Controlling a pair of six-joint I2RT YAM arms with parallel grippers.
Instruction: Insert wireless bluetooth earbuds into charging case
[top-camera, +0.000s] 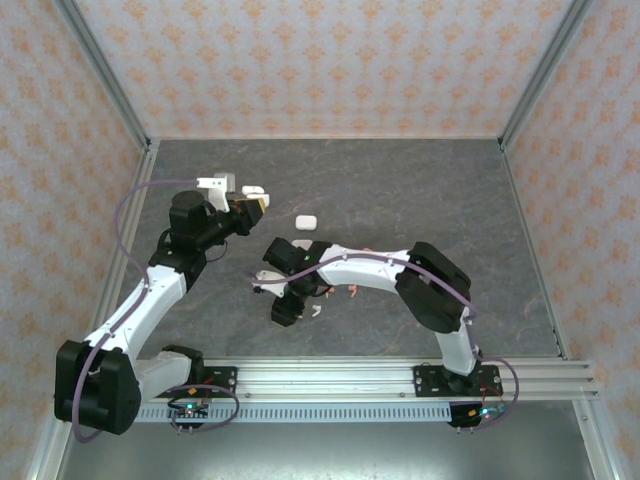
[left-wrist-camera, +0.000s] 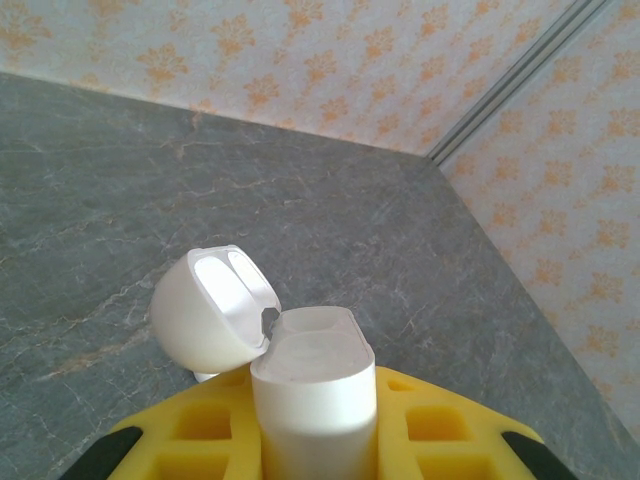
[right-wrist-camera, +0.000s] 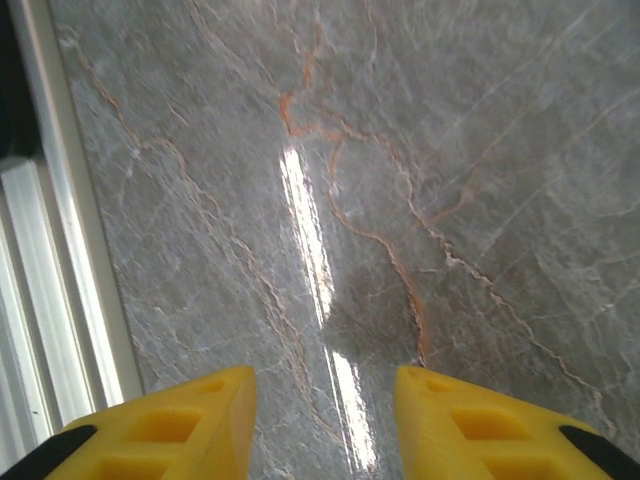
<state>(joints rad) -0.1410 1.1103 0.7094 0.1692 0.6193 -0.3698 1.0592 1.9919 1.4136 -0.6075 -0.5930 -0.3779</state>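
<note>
In left hand (left-wrist-camera: 318, 430): charging case (left-wrist-camera: 313, 395), lid open.

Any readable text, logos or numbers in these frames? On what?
No readable text anywhere.
The open charging case is plain white, no print.
The wallpaper carries ornaments, no letters.
The circuit boards at the arm bases are too small to read.

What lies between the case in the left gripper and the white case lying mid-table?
Bare tabletop, per the top external view: nothing sits between the held charging case and the white case.
</note>
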